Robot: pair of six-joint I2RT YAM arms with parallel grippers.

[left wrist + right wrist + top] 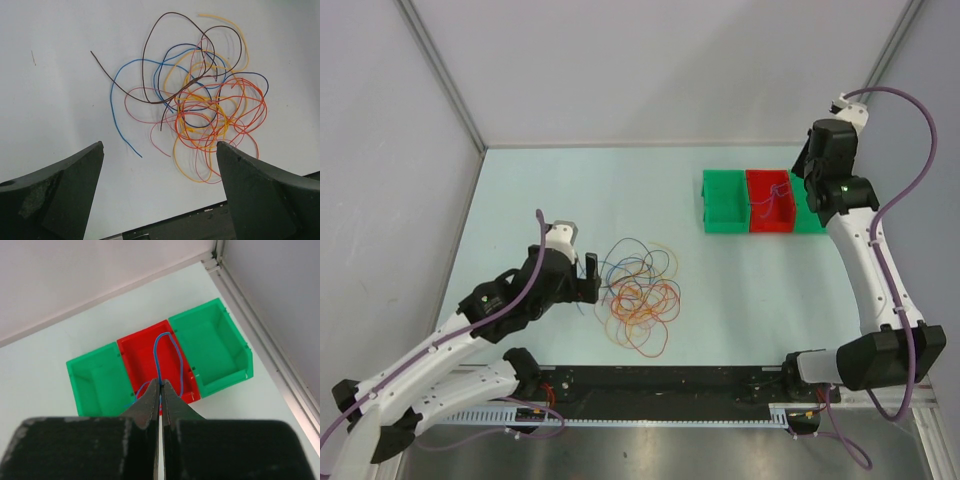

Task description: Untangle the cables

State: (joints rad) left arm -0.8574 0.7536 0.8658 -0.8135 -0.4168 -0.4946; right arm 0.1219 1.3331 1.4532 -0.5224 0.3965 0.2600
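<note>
The cables (640, 293) lie in a loose tangle of orange, red, blue and dark brown loops on the table, just right of my left gripper (588, 281). In the left wrist view the tangle (200, 107) spreads ahead of the left gripper (160, 144), whose jaws stand wide open with some cable loops between them. My right gripper (160, 382) is shut on a single blue cable (170, 347), which hangs in the air above the red bin (142, 352). From above, that blue cable (772, 200) hangs over the red bin (768, 178) beside the right gripper (798, 190).
A green bin (724, 212) stands left of the red one, and another green bin (210, 345) stands right of it, partly under the right arm in the top view. A black rail (660, 380) runs along the near table edge. Grey walls enclose the back and sides.
</note>
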